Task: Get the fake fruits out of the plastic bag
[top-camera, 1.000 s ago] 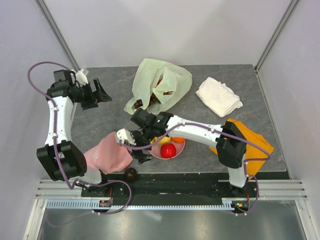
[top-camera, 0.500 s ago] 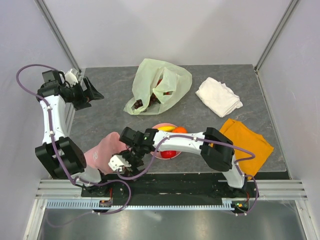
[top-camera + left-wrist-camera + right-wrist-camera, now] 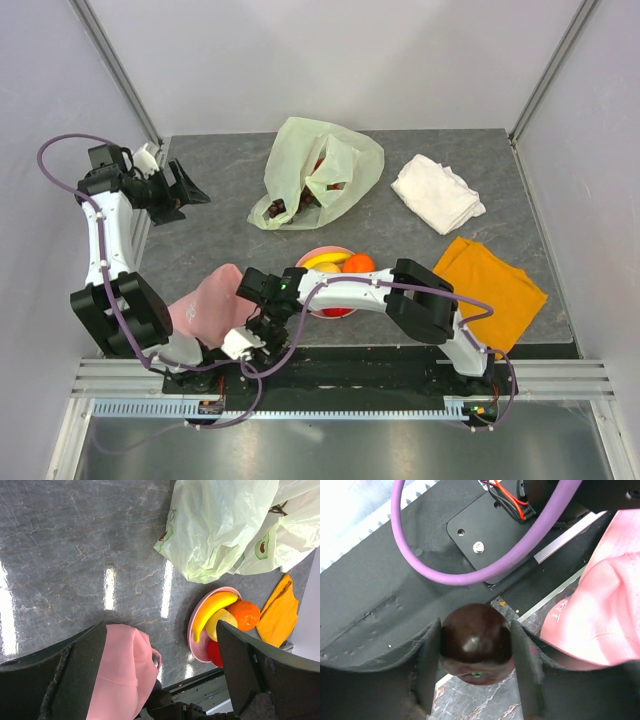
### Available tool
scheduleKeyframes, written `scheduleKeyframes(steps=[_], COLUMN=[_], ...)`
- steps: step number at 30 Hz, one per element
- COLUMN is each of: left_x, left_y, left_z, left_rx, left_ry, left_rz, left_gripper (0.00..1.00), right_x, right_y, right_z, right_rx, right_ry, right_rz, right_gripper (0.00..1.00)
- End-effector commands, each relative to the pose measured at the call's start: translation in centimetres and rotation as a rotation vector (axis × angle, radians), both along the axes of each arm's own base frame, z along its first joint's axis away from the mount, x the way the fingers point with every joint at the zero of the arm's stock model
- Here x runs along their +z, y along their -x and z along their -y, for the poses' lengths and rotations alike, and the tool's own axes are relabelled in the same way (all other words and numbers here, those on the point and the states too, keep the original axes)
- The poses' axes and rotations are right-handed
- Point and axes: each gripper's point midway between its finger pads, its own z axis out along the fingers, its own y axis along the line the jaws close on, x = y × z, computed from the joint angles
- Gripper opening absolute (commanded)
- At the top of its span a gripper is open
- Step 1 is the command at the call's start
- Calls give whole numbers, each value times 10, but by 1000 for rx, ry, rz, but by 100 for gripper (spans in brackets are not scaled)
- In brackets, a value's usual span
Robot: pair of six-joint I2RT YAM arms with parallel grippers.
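Right jaws pressed on both sides of dark plum (image 3: 476, 642), round, no long axis; pink cloth (image 3: 600, 605) just right, purple cable (image 3: 470, 575) beyond. Left jaws wide, empty.

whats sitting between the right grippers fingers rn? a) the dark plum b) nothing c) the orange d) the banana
A: in the right wrist view the dark plum sits inside the right gripper, with a finger against each side of it. The orange and banana lie on the pink plate.
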Motion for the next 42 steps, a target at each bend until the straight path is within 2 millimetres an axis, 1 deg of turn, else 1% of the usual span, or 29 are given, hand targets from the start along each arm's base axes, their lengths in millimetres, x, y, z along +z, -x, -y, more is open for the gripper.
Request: scheduleKeyframes(steps=[1, 2, 3, 5, 6, 7, 11, 12, 14, 15, 16, 17, 18, 20, 21, 24, 28, 29, 30, 31, 32, 33, 34, 35, 37, 38, 39, 40, 42], left_x=[11, 11, 12, 12, 12, 14, 17, 17, 19, 18, 18, 17, 17, 16, 17, 15, 9, 8, 8, 8, 8, 7, 8, 7, 8, 8, 8, 8, 8], left_y=[5, 4, 3, 2, 2, 1, 0, 1, 1, 2, 3, 3, 3, 3, 4, 5, 6, 6, 6, 5, 5, 6, 5, 5, 5, 5, 5, 5, 6], left_z=[5, 6, 5, 6, 7, 7, 8, 9, 10, 10, 10, 11, 11, 11, 11, 12, 12, 13, 12, 12, 11, 11, 11, 11, 12, 12, 11, 11, 11], left_rx=[-29, -32, -30, -28, -32, -31, -35, -36, -39, -39, -39, -41, -40, -40, -41, -42, -38, -40, -38, -37, -37, -36, -37, -36, -39, -37, -38, -38, -40], left_ry=[0, 2, 2, 11, 17, 22, 27, 26, 24, 26, 30, 32, 34, 35, 35, 35, 42, 44, 42, 39, 37, 37, 34, 37, 38, 36, 36, 36, 34], left_rz=[44, 48, 52, 53, 54, 62, 71, 72, 78, 76, 75, 72, 72, 71, 74, 71, 61, 57, 60, 60, 61, 59, 61, 59, 61, 60, 61, 61, 63], left_gripper=[97, 97, 97, 97, 97, 97, 97, 97, 97, 97, 97, 97, 97, 97, 97, 97, 97, 97, 97, 97, 97, 97, 97, 97, 97, 97, 97, 97, 97], right_x=[10, 10, 16, 22, 29, 35, 55, 64, 73, 75, 78, 77, 74, 70, 68, 69, 64, 65, 63, 59, 60, 59, 53, 56, 52, 50, 49, 52, 48], right_y=[-8, -10, -13, -19, -24, -26, -36, -44, -52, -63, -68, -70, -80, -89, -99, -112, -113, -111, -110, -108, -109, -110, -109, -114, -119, -125, -127, -131, -136], right_z=[-2, 1, 2, 6, 7, 6, 12, 13, 17, 21, 23, 33, 38, 47, 53, 64, 73, 74, 75, 79, 76, 75, 76, 68, 64, 56, 53, 45, 38], right_rx=[25, 24, 18, 3, -9, -17, -55, -78, -96, -110, -111, -109, -128, -155, -175, -205, -217, -215, -212, -209, -217, -224, -231, -245, -288, -306, -340, -359, -392], right_ry=[-42, -40, -47, -36, -40, -46, -33, -39, -38, -35, -32, 0, 17, 52, 64, 85, 112, 109, 113, 121, 103, 96, 95, 56, 48, 24, 29, 4, 11], right_rz=[88, 104, 123, 144, 146, 147, 149, 159, 177, 199, 206, 198, 195, 188, 187, 192, 181, 177, 173, 167, 172, 174, 173, 189, 191, 200, 188, 190, 177], right_gripper=[50, 49, 44, 43, 42, 41, 39, 39, 39, 39, 39, 39, 39, 38, 38, 38, 39, 40, 49, 55, 60, 70, 86, 98, 98, 98, 98, 98, 98])
